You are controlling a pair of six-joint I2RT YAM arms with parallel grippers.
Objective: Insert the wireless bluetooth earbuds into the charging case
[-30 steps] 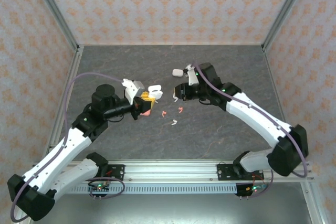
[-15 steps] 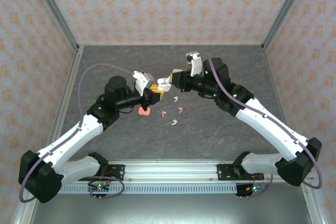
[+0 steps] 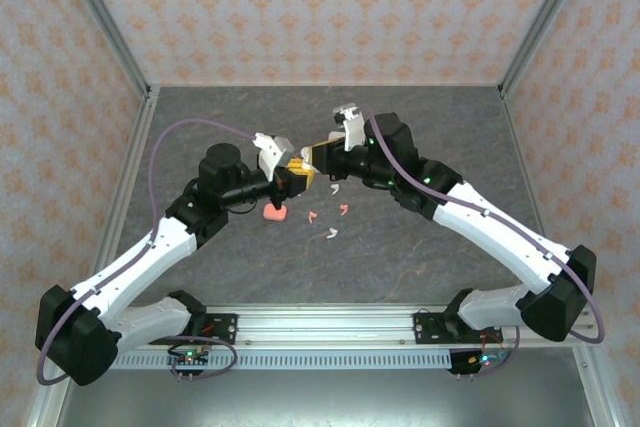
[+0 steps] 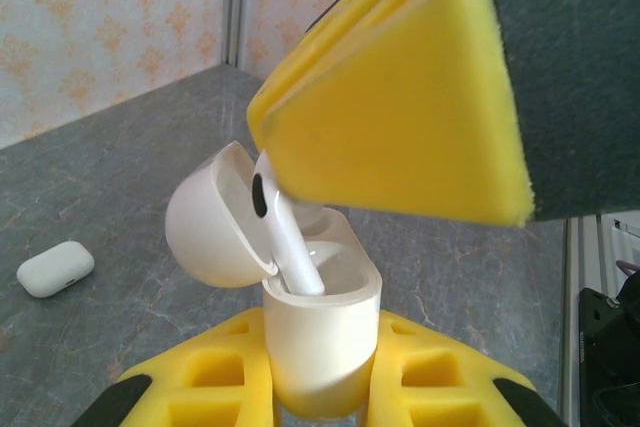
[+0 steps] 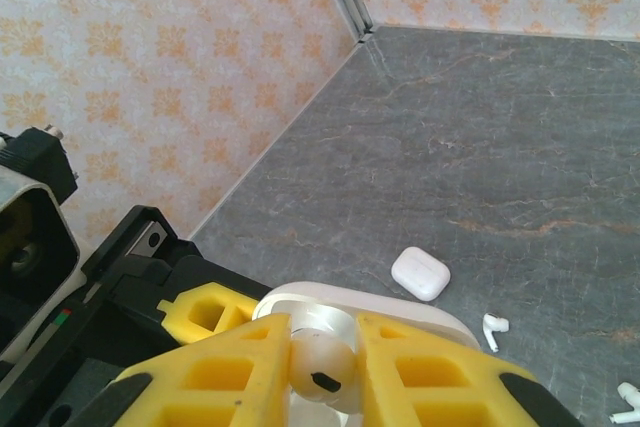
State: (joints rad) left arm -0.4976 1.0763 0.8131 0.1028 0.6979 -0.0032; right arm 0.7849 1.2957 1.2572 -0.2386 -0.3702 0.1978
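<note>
My left gripper [image 4: 322,372] is shut on an open white charging case [image 4: 320,347], held upright with its lid [image 4: 210,222] tipped back. A white earbud [image 4: 285,237] stands with its stem down in the case's left socket. My right gripper [image 5: 322,367] is shut on that earbud's head [image 5: 322,375] from above, and its yellow pads [image 4: 400,117] hang over the case. From the top view the two grippers meet above the table's middle, left [image 3: 290,177] and right [image 3: 318,155]. Loose earbuds lie below them, salmon [image 3: 312,215] and white [image 3: 330,235].
A salmon case [image 3: 274,212] lies on the grey table under the left gripper. A closed white case [image 5: 420,273] rests farther back, and a white earbud [image 5: 493,327] lies near it. Patterned walls ring the table [image 3: 420,277].
The right arm rose and both arms came together over the table's middle. The right gripper then shifted left and down, bringing the earbud's stem into the open case held by the left gripper.
</note>
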